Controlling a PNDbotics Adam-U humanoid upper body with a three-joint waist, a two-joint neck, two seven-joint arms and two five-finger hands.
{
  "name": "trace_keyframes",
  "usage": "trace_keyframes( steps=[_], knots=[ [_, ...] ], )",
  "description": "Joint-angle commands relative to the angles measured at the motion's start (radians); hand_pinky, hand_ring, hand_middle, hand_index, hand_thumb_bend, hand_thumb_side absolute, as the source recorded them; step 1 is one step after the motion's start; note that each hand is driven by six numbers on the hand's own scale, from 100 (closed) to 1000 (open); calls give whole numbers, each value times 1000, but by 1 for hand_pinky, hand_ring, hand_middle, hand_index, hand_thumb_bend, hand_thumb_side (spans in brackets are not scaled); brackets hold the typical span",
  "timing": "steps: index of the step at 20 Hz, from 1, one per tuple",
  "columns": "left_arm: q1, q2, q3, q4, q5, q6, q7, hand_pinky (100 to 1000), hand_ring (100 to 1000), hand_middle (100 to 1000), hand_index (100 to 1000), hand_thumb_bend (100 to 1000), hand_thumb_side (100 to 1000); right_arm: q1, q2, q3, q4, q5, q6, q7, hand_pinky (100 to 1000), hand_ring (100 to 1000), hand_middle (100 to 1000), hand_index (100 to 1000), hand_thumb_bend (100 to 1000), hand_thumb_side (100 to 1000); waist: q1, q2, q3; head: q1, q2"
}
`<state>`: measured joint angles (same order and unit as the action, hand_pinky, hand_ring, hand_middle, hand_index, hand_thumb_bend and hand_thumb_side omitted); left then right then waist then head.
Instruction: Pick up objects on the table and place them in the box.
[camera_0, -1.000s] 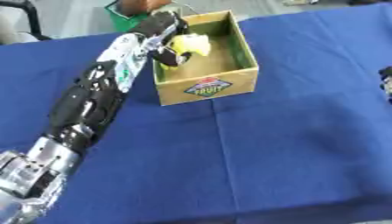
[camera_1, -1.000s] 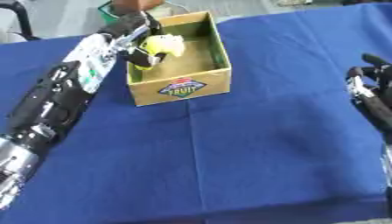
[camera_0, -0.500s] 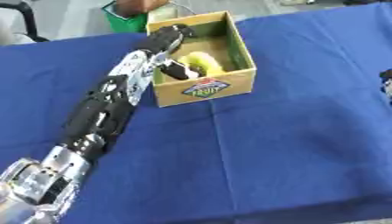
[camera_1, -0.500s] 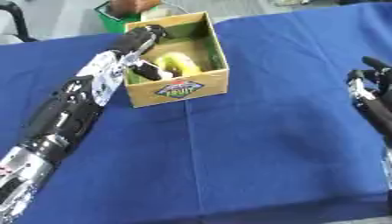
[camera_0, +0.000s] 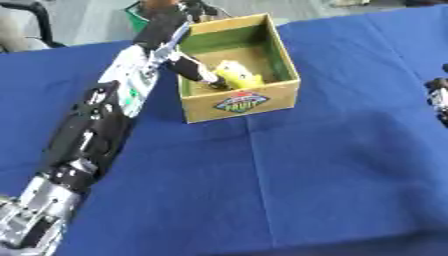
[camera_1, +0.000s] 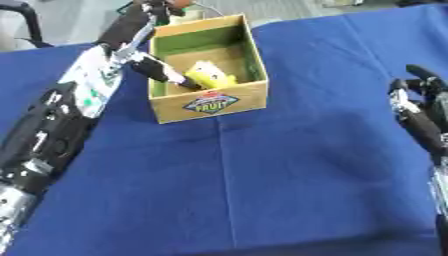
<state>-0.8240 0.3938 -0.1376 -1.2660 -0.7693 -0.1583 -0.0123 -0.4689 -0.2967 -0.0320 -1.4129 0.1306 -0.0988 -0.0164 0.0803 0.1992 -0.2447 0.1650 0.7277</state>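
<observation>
Surface: blue cloth covers the whole table, creased across the middle, with grey floor showing past the far edge.
Box: an open cardboard box stands on the cloth toward the far middle; green inner walls, a "FRUIT" label on its near wall.
Object: a yellow object lies on the box floor, near the front wall and slightly right of centre; its exact shape cannot be made out.
Left arm: black and silver, it comes in from the lower left corner and stretches diagonally up to the box's left wall.
Left hand: the left hand reaches over the left wall down into the box; only its dark thumb looks extended toward the yellow object, the tip just beside or touching it. Contact cannot be told, and nothing looks pinched.
Right hand: the right hand sits at the right edge, well apart from the box, fingers relaxed and pointing up, holding nothing.
Background: a green container stands beyond the table's far edge, behind the box.
</observation>
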Motion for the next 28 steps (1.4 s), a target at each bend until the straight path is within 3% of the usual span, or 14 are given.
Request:
trace_keyframes(
  steps=[1, 5, 12, 18, 28],
  knots=[
    [48, 95, 36, -186, 188, 40, -16, 672, 655, 709, 820, 1000, 408, -7, -29, -16, -22, -5, 0, -12, 744, 900, 658, 907, 100, 552, -5, -12, 14, -22, -10],
    [189, 138, 111, -367, 400, 120, 26, 646, 620, 678, 804, 956, 423, -3, -34, -24, -28, -7, 2, -21, 744, 900, 658, 908, 100, 553, -6, -6, 46, -40, -13],
    [374, 50, 241, -500, 643, 196, 152, 616, 591, 646, 777, 828, 388, -2, -37, -36, -35, -9, 3, -32, 745, 900, 658, 909, 100, 553, -12, 3, 83, -48, -21],
    [481, -1, 291, -543, 682, 201, 213, 610, 583, 639, 775, 790, 370, -1, -41, -41, -36, -11, 4, -37, 745, 900, 658, 909, 100, 553, -16, 9, 100, -45, -20],
    [532, -77, 306, -544, 702, 195, 237, 604, 578, 632, 771, 770, 350, 0, -36, -44, -40, -11, 5, -39, 745, 899, 658, 909, 100, 555, -22, 9, 113, -38, -16]
  ],
)
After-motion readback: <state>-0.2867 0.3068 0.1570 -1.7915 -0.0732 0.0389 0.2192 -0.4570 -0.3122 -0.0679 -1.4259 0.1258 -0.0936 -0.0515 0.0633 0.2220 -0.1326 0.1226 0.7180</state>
